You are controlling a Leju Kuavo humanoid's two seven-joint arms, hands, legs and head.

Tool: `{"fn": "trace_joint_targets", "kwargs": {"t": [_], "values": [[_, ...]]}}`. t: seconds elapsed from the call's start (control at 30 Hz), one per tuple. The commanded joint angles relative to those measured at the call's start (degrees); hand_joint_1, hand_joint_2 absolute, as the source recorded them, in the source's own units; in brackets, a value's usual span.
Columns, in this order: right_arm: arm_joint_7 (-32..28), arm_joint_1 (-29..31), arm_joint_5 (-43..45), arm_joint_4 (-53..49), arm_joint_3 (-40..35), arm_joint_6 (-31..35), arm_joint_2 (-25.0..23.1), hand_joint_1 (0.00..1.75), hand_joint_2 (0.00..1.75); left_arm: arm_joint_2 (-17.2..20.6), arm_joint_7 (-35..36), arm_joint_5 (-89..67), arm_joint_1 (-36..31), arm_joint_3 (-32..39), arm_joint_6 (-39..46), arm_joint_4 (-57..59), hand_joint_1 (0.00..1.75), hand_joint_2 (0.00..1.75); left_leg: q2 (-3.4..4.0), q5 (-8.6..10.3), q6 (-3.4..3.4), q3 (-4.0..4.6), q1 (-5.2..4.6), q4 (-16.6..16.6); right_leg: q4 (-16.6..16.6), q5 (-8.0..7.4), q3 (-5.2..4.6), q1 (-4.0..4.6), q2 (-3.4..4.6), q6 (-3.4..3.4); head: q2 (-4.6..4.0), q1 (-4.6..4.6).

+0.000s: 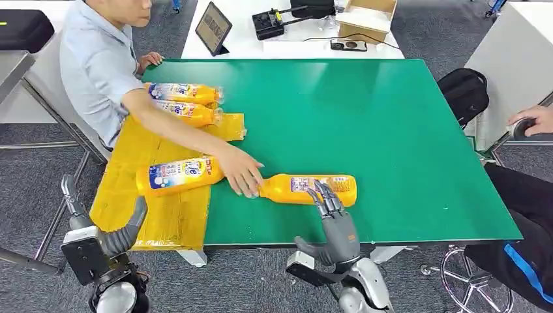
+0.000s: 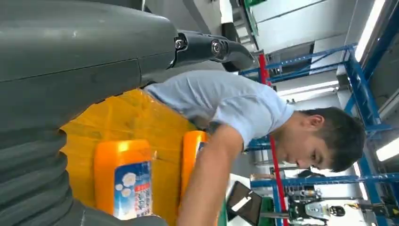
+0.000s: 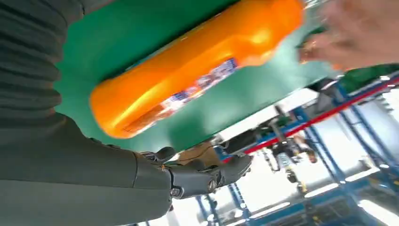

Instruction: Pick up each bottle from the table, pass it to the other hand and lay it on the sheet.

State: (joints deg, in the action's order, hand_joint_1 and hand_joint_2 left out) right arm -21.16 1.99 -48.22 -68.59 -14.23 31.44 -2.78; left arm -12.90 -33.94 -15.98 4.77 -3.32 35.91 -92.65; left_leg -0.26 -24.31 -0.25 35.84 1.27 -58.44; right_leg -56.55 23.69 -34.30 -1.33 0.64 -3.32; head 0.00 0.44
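Observation:
An orange bottle (image 1: 310,188) lies on its side on the green table (image 1: 365,117), near the front edge. A person's hand (image 1: 241,172) rests on its cap end. My right hand (image 1: 334,218) reaches up from the table's front edge, fingers straight and apart, their tips at the bottle's near side; nothing is gripped. The right wrist view shows the same bottle (image 3: 188,75) just beyond my open hand (image 3: 141,169). On the yellow sheet (image 1: 156,215) lie three more bottles (image 1: 179,175) (image 1: 192,113) (image 1: 182,93). My left hand (image 1: 107,238) hangs open below the sheet's front left corner.
A seated person (image 1: 98,65) leans over the table's left side, an arm stretched across the sheet. A second person's hand (image 1: 531,119) and a black bag (image 1: 464,91) are at the right. A white desk (image 1: 293,29) with a tablet and boxes stands behind.

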Motion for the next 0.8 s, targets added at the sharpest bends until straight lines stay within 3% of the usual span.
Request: {"fn": "trace_joint_targets", "kwargs": {"t": [0.03, 0.3, 0.53, 0.67, 0.8], "values": [[2.5, 8.9, 1.0, 12.5, 3.5, -4.7, -2.2, 0.00, 1.75, -0.5, 0.4, -1.0, -0.8, -3.1, -1.0, 0.7, 0.00, 1.75, 0.15, -0.08, 0.10, -0.24, -0.01, 0.0, 0.1, 0.01, 0.21, 0.03, 0.07, 0.15, 0.00, 0.02], [5.1, 16.7, -1.5, 21.4, 2.5, -3.1, -2.5, 0.00, 1.75, -0.2, 2.5, -1.2, -2.2, -7.0, -3.2, 2.6, 0.00, 1.75, 0.08, 0.00, 0.09, -0.19, -0.02, 0.0, 0.0, -0.03, 0.17, 0.01, 0.02, 0.16, 0.00, 0.02], [14.6, 22.1, -8.7, 27.5, 0.4, -2.8, -2.9, 0.00, 1.75, -0.7, 3.9, -1.7, -3.4, -6.1, -2.0, 3.4, 0.00, 1.75, 0.10, 0.01, 0.08, -0.18, -0.02, 0.0, 0.0, -0.05, 0.15, 0.01, 0.04, 0.14, 0.00, 0.02], [21.1, 23.2, -12.0, 28.6, -0.3, -8.1, -3.3, 0.00, 1.75, -0.6, 6.0, -4.5, -3.0, -5.5, -1.8, 3.5, 0.00, 1.75, 0.08, -0.01, 0.09, -0.21, -0.02, 0.1, 0.0, -0.02, 0.19, 0.02, 0.01, 0.18, 0.00, 0.02], [23.0, 23.9, -12.6, 30.3, -0.6, -11.0, -2.8, 0.00, 1.75, -0.9, 6.5, -5.8, -2.9, -4.5, -1.0, 3.3, 0.00, 1.75, 0.11, -0.04, 0.11, -0.33, -0.02, 0.1, 0.1, 0.00, 0.30, 0.03, 0.01, 0.21, 0.00, 0.00]]}}
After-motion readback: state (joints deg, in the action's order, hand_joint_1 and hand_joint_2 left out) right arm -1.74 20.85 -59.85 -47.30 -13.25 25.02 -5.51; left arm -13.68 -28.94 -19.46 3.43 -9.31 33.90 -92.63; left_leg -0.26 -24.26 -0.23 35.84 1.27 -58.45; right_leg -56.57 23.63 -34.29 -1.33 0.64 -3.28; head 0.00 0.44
